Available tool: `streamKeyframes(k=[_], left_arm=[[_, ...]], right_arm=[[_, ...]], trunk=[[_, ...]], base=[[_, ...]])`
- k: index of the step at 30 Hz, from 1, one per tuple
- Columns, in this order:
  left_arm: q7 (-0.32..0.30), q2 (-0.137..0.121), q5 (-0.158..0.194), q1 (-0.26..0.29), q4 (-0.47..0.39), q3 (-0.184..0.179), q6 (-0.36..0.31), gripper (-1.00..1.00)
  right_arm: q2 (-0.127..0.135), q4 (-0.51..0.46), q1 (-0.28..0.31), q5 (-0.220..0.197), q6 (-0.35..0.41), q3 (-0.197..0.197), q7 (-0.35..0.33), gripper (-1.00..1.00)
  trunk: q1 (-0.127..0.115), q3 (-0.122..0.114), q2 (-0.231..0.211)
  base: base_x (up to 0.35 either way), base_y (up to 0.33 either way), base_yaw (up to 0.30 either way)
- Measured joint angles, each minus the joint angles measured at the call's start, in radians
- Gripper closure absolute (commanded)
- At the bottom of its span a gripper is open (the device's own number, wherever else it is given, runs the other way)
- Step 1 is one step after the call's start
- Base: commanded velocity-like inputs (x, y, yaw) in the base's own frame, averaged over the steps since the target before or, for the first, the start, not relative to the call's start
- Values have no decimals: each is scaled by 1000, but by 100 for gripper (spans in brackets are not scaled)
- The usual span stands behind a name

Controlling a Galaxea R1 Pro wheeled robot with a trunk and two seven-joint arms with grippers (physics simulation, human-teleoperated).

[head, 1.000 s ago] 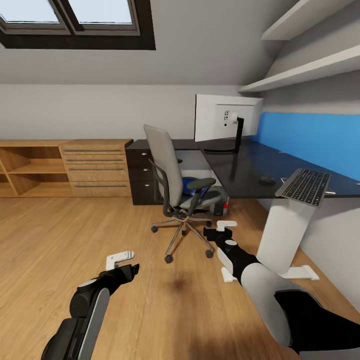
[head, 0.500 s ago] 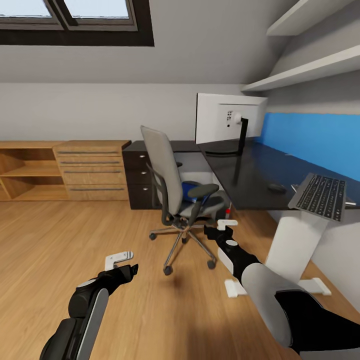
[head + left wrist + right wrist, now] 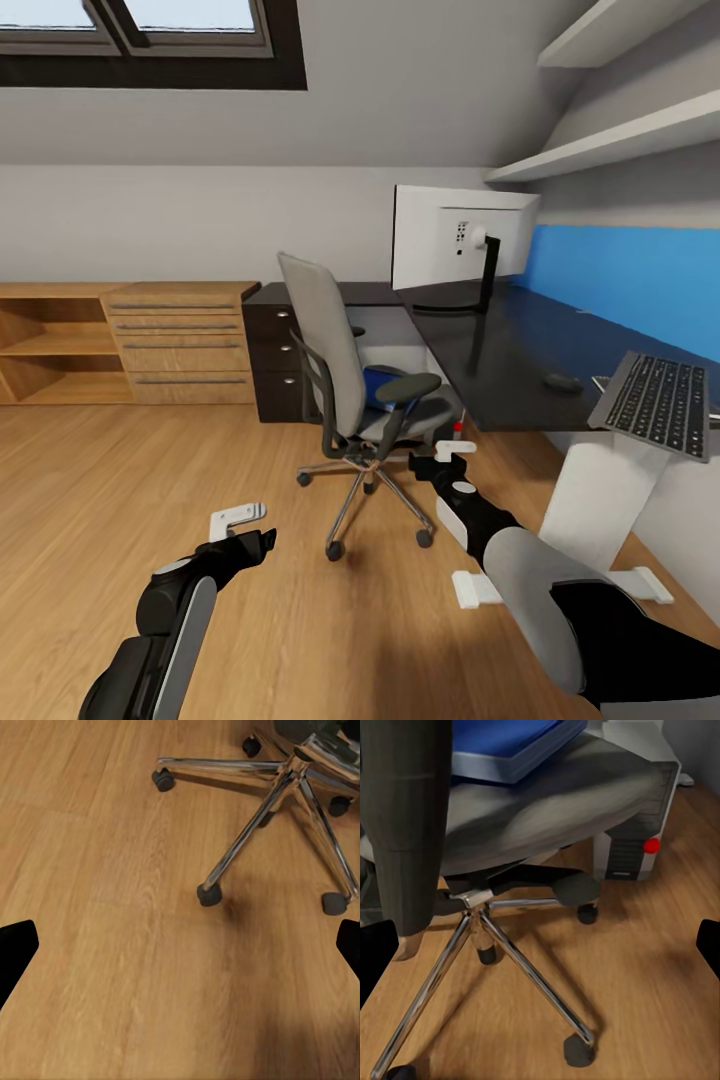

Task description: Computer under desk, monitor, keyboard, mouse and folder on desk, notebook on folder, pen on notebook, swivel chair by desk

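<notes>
Left gripper: held low over floor, fingers apart, empty.
Right gripper: stretched toward chair, fingers apart, empty.

One chair; one monitor; one keyboard.

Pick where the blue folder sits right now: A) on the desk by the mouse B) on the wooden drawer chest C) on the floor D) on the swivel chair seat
D: the folder lies flat on the swivel chair seat, behind the armrest.
</notes>
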State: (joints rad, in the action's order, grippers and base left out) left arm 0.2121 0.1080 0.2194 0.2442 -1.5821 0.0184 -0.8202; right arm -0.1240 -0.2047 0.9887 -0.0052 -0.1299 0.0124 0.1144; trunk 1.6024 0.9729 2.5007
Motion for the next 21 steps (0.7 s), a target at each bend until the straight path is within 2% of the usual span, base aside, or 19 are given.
streamKeyframes(k=[4,6,13,15,21], left_arm=[[0,0,0,0,0,1,-1,-100],[0,0,0,0,-2,1,0,-100],[0,0,0,0,-12,2,1,-100],[0,0,0,0,-16,2,3,-100],[1,-5,-2,0,-16,2,5,-100]], right_arm=[[1,2,-1,2,-17,0,1,-100],[1,6,-2,2,-66,0,2,-100],[2,45,-3,2,-164,1,3,-100],[2,60,-3,2,-222,1,3,-100],[3,71,-3,1,-250,1,4,-100]], trunk=[[0,0,0],[0,0,0],[0,0,0],[0,0,0],[0,0,0]], base=[[13,0,0],[4,0,0],[1,0,0],[0,0,0],[145,0,0]])
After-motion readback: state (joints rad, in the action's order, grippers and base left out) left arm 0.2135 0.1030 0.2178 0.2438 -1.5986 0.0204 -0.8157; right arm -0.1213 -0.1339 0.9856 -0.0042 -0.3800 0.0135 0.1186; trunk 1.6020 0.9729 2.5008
